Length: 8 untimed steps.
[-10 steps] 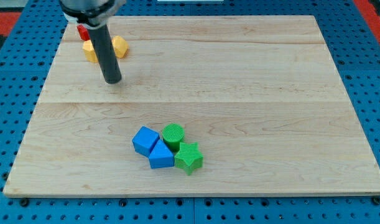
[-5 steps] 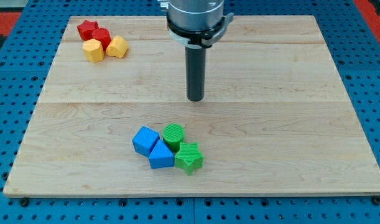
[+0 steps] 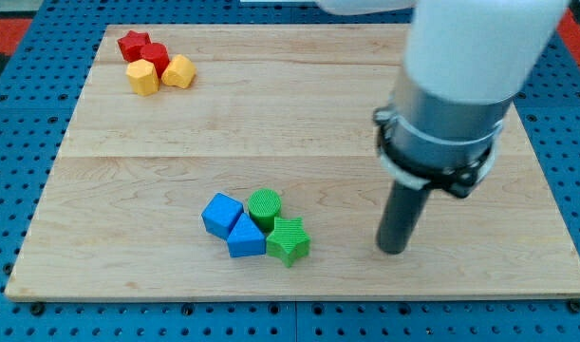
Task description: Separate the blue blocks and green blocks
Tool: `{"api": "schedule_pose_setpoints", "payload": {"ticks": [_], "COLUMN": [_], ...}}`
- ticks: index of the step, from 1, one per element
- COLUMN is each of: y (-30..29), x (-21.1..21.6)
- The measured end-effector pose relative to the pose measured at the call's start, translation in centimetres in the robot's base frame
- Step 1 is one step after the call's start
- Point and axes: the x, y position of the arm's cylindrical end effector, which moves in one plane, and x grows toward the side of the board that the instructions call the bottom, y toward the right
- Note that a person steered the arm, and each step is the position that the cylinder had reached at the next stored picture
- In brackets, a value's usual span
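Observation:
A blue cube (image 3: 221,214) and a blue wedge-shaped block (image 3: 245,237) sit together at the lower middle of the wooden board (image 3: 299,114). A green cylinder (image 3: 264,206) and a green star block (image 3: 289,240) touch them on the right side. The four form one tight cluster. My tip (image 3: 393,250) rests on the board to the right of the cluster, about a hundred pixels from the green star, touching no block.
At the view's top left corner of the board lie a red star (image 3: 131,43), a red block (image 3: 155,55), a yellow block (image 3: 142,77) and a yellow block (image 3: 178,70), bunched together. The blue pegboard (image 3: 14,190) surrounds the board.
My tip has swept from the top left, across the upper middle, down to the lower right of the board. No block has moved.

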Motion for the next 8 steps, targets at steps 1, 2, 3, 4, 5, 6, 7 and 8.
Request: {"api": "schedule_pose_setpoints", "payload": {"ticks": [1, 2, 3, 4, 5, 6, 7, 8], "y": [0.1, 0.1, 0.2, 5.4, 7.0, 5.0, -2.7, -9.5], "x": [-0.4, -7.3, -9.6, -5.6, 1.3, 4.6, 4.4, 4.2]}}
